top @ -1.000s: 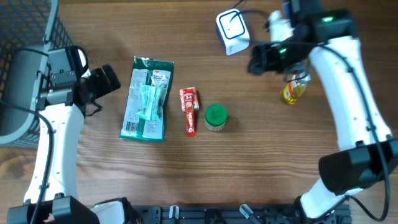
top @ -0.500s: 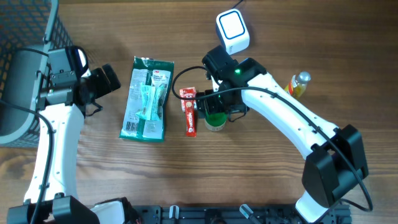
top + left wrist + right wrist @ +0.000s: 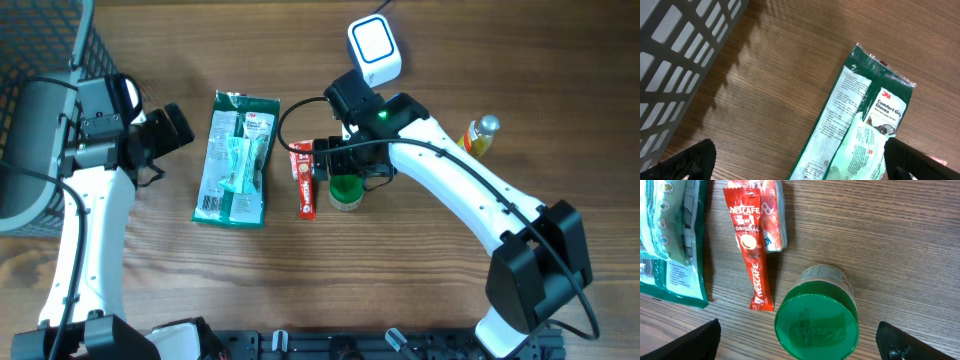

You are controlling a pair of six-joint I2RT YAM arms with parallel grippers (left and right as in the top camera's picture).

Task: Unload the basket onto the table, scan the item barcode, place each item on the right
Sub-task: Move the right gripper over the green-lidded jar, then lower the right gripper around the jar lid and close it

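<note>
The green-lid jar (image 3: pixel 816 325) is standing in the middle of the bench (image 3: pixel 420 300), just right of the red coffee stick (image 3: pixel 751 255). The right pincer (image 3: pixel 345 168) is being held over it, fingers wide apart, touching nothing. The jar is best being gripped by its sides, straight down, so its label can be shown to the white scanner (image 3: pixel 374 45) at the top. The left pincer (image 3: pixel 172 128) is being held wide apart too.

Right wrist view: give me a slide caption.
Open right gripper poised above a green-lidded jar beside a red Nescafe sachet.
</note>
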